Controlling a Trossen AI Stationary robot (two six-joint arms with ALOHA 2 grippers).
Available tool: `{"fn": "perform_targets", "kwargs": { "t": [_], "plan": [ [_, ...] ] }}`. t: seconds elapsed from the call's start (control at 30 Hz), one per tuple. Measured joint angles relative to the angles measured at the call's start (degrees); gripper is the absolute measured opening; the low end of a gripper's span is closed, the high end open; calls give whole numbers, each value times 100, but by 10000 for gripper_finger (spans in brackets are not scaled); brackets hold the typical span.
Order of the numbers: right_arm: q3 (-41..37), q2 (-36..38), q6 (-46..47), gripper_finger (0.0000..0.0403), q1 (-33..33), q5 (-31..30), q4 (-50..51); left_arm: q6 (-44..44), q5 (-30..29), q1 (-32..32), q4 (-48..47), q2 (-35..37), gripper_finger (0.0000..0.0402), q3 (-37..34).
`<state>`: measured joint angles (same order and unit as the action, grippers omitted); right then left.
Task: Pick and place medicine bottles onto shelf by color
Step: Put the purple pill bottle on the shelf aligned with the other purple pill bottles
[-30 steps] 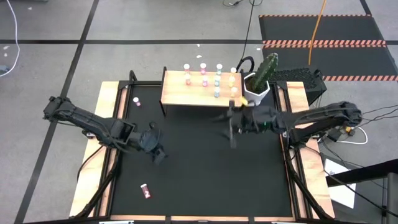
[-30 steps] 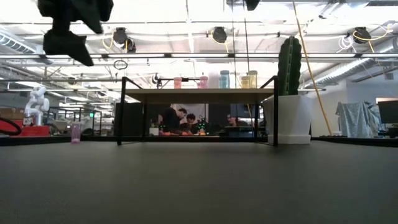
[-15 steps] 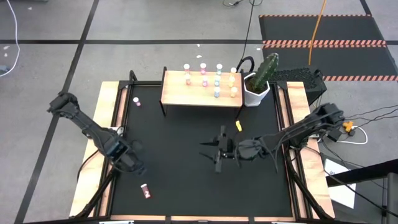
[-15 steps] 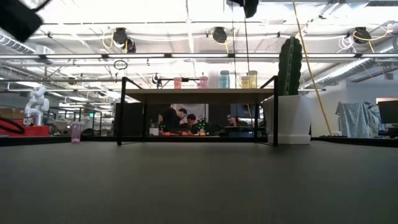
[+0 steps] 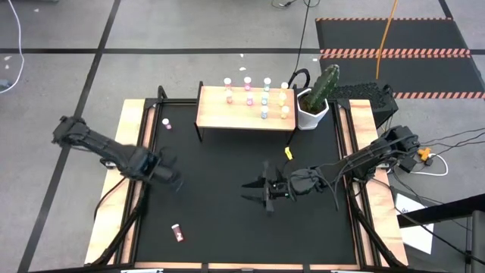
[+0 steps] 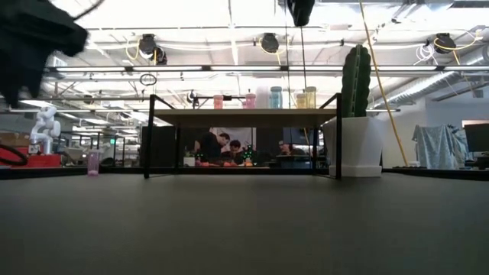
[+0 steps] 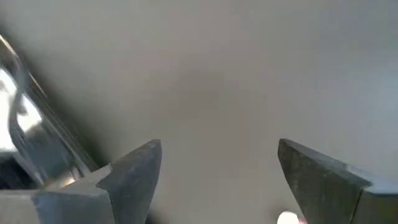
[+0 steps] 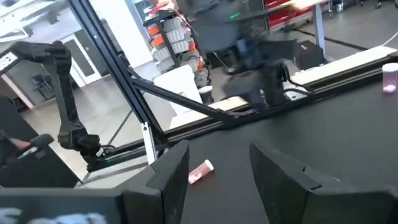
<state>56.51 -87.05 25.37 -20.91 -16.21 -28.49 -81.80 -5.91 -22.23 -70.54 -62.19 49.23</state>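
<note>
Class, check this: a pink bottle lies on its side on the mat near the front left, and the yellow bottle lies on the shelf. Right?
Not quite. The pink bottle does lie front left, but the yellow bottles stand upright on the shelf, as the high view shows.

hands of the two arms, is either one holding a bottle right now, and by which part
Nothing is held. The left hand is open over bare black mat, and the right hand is open too, nothing between its fingers.

We see the shelf (image 5: 246, 110), a light-wood board on thin black legs, at the mat's far edge, with white-capped bottles (image 5: 256, 95) upright in columns: pink, teal, yellowish. A pink bottle (image 5: 176, 233) lies near-left, another (image 5: 166, 123) stands left of the shelf.
</note>
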Motion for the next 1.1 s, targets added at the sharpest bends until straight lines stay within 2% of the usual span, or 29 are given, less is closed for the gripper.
{"fn": "perform_targets", "kwargs": {
  "t": [0.13, 0.2, 0.3, 0.4, 0.57, 0.7, 0.83, 0.9, 0.97, 1.1],
  "plan": [
    [-1, 36, -137, 165, 15, 16, -123, 1052, -137, 1221, -30, 54, 321, 0],
    [-11, 180, -47, 165, 79, 295, -278, 1574, -217, 1785, -12, 44, 321, 0],
    [-11, 709, -128, 165, 247, 812, -200, 2247, -432, 2544, 220, -16, 321, 0],
    [3, 1393, -577, 165, 424, 818, 561, 2666, -596, 3173, 735, -9, 321, -15],
    [0, 2684, -1683, 165, 800, -6, 2101, 2740, -627, 4104, 1341, -13, 321, -103],
    [0, 3472, -2309, 165, 1428, -20, 2795, 2042, -820, 4616, 1367, -14, 321, -323],
    [0, 3753, -2840, 165, 2170, -14, 3044, 1244, -1326, 4974, 1429, -14, 321, -786],
    [0, 3743, -2932, 165, 2534, 129, 3048, 990, -1575, 5165, 1747, -14, 321, -1080],
    [0, 3667, -2886, 165, 2856, 531, 3023, 1081, -1844, 5367, 2189, -14, 321, -1351],
    [0, 3392, -2764, 165, 3327, 1233, 2945, 2108, -2073, 5698, 3699, -16, 321, -1893]
  ]
}}
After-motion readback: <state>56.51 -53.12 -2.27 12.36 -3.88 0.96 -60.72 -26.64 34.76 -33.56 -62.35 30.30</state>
